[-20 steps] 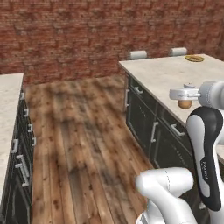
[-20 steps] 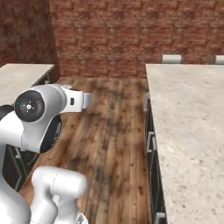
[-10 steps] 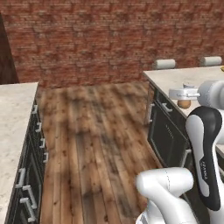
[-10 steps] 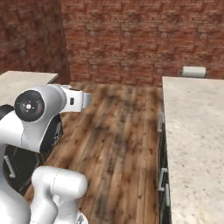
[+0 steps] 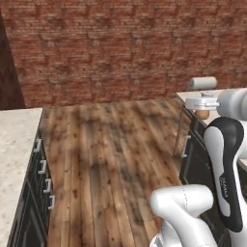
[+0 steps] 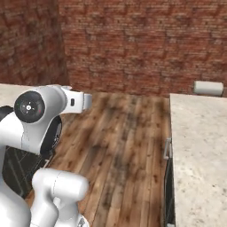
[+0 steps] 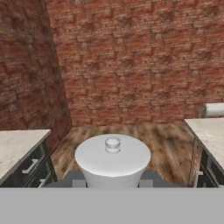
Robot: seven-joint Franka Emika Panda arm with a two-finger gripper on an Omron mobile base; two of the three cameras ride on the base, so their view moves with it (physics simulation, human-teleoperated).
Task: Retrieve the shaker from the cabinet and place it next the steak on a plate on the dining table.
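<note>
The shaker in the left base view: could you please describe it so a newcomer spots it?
Look right, where the pale dining table runs toward the brick wall. There the white arm's gripper holds the shaker: a tiny tan-brown rounded body, unlike the larger white cylinder behind it.

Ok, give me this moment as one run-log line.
phase: carrying | gripper: shut on shaker | base: on wood floor between counters | dining table: to the right | plate, steak: unseen

Rendered, evenly lit, fairly bright, no glare. Soft dark patches mottle the wood floor [image 5: 111, 149]. Brick wall [image 6: 133, 44] slightly blurry, low-res textures. Left corner darker in the hand view. No edge distortion.
</note>
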